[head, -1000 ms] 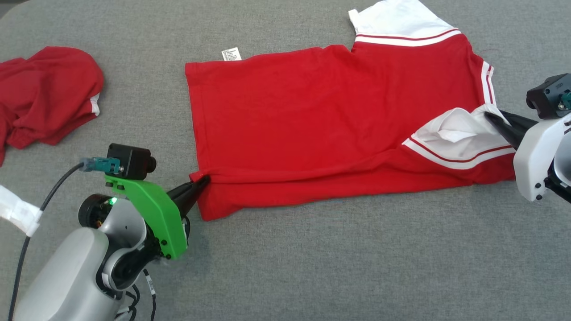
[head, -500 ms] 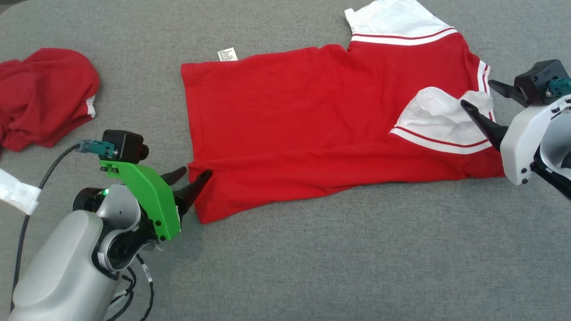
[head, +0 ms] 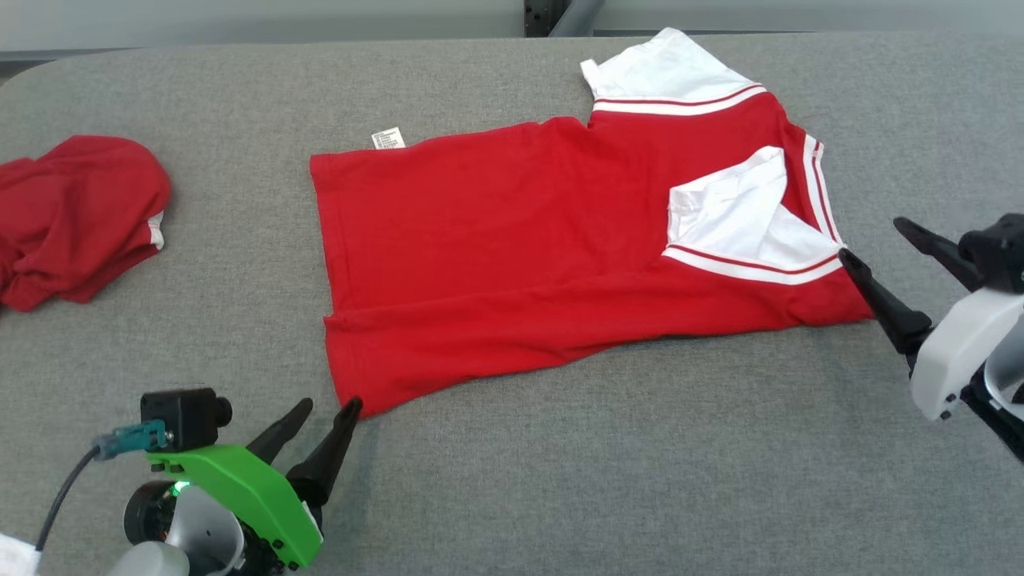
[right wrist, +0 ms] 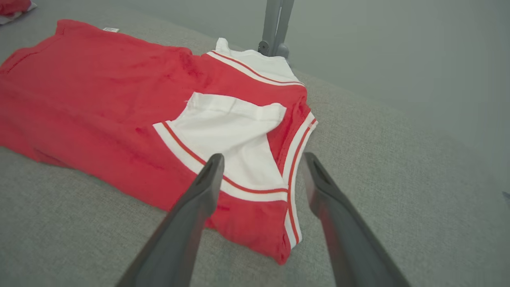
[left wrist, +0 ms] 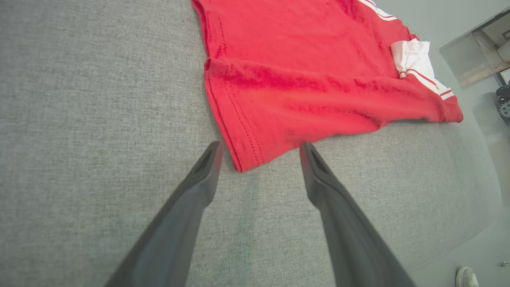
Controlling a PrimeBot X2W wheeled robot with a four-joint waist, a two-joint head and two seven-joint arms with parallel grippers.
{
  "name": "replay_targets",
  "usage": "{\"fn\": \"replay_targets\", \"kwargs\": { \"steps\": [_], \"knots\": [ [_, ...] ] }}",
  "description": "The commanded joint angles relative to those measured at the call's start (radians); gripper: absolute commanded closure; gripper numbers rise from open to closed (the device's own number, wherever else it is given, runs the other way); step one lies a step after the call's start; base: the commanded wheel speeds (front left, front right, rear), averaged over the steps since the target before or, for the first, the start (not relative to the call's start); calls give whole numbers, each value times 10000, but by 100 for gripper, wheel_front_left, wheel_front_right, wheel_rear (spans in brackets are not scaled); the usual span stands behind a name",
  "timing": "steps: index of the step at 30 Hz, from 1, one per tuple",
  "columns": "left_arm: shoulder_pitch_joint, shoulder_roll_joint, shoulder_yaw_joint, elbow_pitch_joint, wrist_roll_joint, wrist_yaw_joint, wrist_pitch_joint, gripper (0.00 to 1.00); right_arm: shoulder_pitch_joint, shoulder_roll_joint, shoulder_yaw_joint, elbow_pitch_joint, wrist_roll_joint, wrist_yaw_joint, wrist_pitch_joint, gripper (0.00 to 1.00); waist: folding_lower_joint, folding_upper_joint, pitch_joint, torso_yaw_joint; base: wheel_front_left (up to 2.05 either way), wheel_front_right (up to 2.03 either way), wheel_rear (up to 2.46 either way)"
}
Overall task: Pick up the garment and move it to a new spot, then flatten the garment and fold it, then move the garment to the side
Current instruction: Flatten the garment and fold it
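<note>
The garment [head: 512, 240] is a red shirt with white sleeves and red-striped trim, lying spread on the grey table with its near long edge folded over and one white sleeve [head: 736, 216] folded onto the body. My left gripper [head: 328, 408] stands open just off the shirt's near hem corner [left wrist: 243, 159], holding nothing. My right gripper [head: 880, 240] is open too, hovering beside the shoulder end of the shirt [right wrist: 255, 151], fingers apart from the cloth.
A second red garment [head: 76, 216] lies crumpled at the table's left edge. A white care label [head: 387, 138] pokes out at the shirt's far hem. A grey metal post [right wrist: 275, 28] stands behind the table [head: 560, 480].
Both grippers opened, let go of the shirt and pulled back from it. The sleeve settled flat onto the body. The camera has tilted, so the scene sits lower in view.
</note>
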Motion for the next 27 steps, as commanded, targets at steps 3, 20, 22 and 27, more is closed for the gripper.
{"fn": "replay_targets", "kwargs": {
  "steps": [3, 20, 22, 27],
  "knots": [
    [282, -254, 98, -10, 18, 187, -432, 0, 935, 399, -818, -143, -379, -14, 147, 0, 0, 109, 67, -94, 0, 0, 0],
    [-1769, -864, -554, 2164, -326, -448, 743, 0, 574, 1680, -2173, 1171, -1403, -14, 1327, 0, 0, 109, 1201, 158, 0, 0, 0],
    [-1823, -879, -591, 2386, -343, -520, 852, 0, 533, 1712, -2127, 1357, -1382, -14, 1412, 0, 0, 109, 1187, 159, 0, 0, 0],
    [-1749, -771, -764, 2784, -572, -707, 1222, 0, 485, 1797, -2057, 1779, -1159, -14, 1811, 0, 0, 109, 1131, 150, 0, 0, 0]
  ]
}}
